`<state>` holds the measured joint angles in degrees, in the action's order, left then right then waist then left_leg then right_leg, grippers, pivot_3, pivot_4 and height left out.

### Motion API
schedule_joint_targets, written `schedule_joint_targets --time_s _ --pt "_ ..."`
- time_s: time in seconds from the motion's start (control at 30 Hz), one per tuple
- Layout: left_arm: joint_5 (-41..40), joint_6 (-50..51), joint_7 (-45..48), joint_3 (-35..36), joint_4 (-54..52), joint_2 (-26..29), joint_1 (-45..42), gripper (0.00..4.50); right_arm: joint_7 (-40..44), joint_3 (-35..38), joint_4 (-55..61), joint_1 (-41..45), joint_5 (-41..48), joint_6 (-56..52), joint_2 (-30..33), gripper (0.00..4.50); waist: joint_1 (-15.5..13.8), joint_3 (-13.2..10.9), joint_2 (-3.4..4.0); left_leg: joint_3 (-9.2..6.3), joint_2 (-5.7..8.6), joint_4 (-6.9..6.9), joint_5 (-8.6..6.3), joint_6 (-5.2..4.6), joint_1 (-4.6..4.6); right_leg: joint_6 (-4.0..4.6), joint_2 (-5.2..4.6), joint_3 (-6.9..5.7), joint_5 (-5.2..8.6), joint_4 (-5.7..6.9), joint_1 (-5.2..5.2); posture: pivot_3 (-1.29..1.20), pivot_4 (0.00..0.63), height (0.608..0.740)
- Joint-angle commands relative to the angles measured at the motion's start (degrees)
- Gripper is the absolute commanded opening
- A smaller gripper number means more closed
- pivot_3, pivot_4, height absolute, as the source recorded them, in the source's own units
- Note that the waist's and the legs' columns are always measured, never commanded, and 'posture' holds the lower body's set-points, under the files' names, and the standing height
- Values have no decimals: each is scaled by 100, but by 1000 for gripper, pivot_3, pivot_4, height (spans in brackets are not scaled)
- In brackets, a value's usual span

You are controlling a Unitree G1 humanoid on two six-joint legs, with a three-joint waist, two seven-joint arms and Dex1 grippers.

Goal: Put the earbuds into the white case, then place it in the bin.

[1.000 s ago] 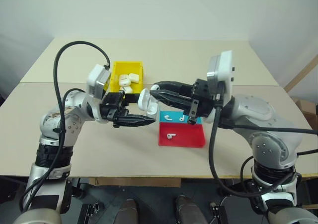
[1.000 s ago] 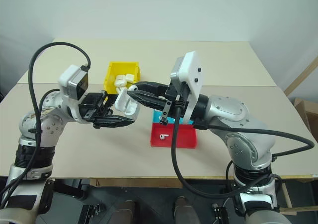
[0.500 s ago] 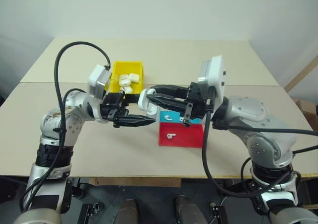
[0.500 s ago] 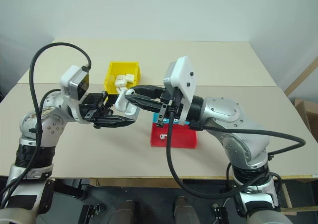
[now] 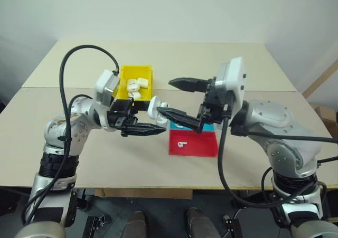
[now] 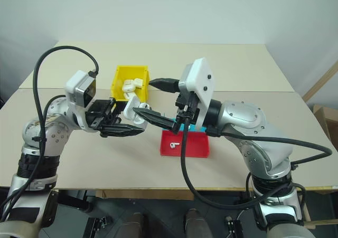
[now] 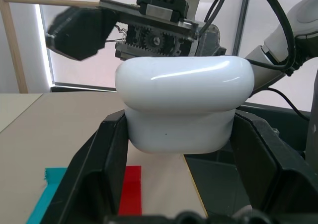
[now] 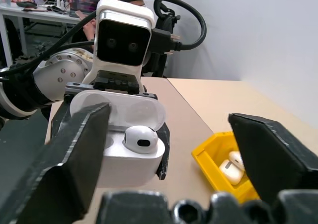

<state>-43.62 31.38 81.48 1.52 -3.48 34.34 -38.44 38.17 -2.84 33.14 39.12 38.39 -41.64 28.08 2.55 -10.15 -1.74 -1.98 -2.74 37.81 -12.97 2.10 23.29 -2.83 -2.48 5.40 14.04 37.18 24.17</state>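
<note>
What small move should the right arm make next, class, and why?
Probably lower the open right gripper toward the loose earbud on the red tray. The white case, lid open in the shut left gripper, shows just one seated earbud.

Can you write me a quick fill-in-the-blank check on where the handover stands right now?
1. The left gripper is shut on the white ____.
2. The right gripper has its fingers ____.
3. The case's lid stands open, and one ____ sits inside.
4. Several closed white cases lie in the ____ bin.

Missing words: case; open; earbud; yellow
</note>
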Motion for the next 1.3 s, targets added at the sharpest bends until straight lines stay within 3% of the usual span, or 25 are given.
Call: schedule_joint_targets --time_s 0.03,0.33,0.47,0.57,0.77,0.87,0.97,1.17,1.3 --pt "-108 -56 -60 135 -86 -39 -243 2769 52 30 86 38 137 -10 37 4484 2 0 0 0 0 0 0 0 0 0 0 0 0 0 0 0 150 740" --pt "-96 -101 -76 266 -113 86 -188 2769 945 707 -868 365 434 148 848 4484 -6 -1 -1 1 1 1 0 0 -1 0 -1 0 0 -3 -4 0 150 740" --pt "-88 -120 -89 314 -165 123 -143 2769 1911 184 -1905 823 -288 633 1423 4484 4 -1 -1 2 0 0 0 0 -2 0 0 1 0 -5 -3 0 150 740" --pt "-93 -149 -139 385 -250 143 -61 2769 2823 -829 -3228 1497 -1586 1649 1709 4484 51 -1 0 8 0 -1 0 -1 -5 0 1 6 0 -5 -1 0 150 740" --pt "-114 -213 -295 536 -467 206 201 2769 3593 -1654 -5507 2685 -2738 2635 1144 4484 103 -4 2 9 -1 -2 0 -1 0 1 0 6 -1 -5 5 0 150 740" --pt "-129 -217 -372 616 -564 241 313 2769 3629 -1932 -6340 3152 -3225 2542 741 4484 127 -5 3 8 -1 -2 0 -1 1 1 -1 6 -1 -4 7 0 150 740" --pt "-169 -184 -446 668 -652 283 386 2769 3763 -2125 -6718 3434 -3514 2287 368 3846 131 -6 5 7 -1 -2 0 0 1 2 -1 5 -1 -2 6 0 150 740" --pt "-223 -116 -559 742 -518 335 304 2769 3885 -2633 -7315 3751 -4264 1955 -220 1815 125 -7 7 6 0 -1 0 0 -1 3 -1 3 -2 3 5 0 150 740" --pt "-319 -22 -649 776 -453 309 223 2769 3845 -2780 -7882 4052 -4623 1820 -582 1815 130 -9 9 5 0 -1 0 0 0 3 -1 3 -2 4 8 0 150 740"
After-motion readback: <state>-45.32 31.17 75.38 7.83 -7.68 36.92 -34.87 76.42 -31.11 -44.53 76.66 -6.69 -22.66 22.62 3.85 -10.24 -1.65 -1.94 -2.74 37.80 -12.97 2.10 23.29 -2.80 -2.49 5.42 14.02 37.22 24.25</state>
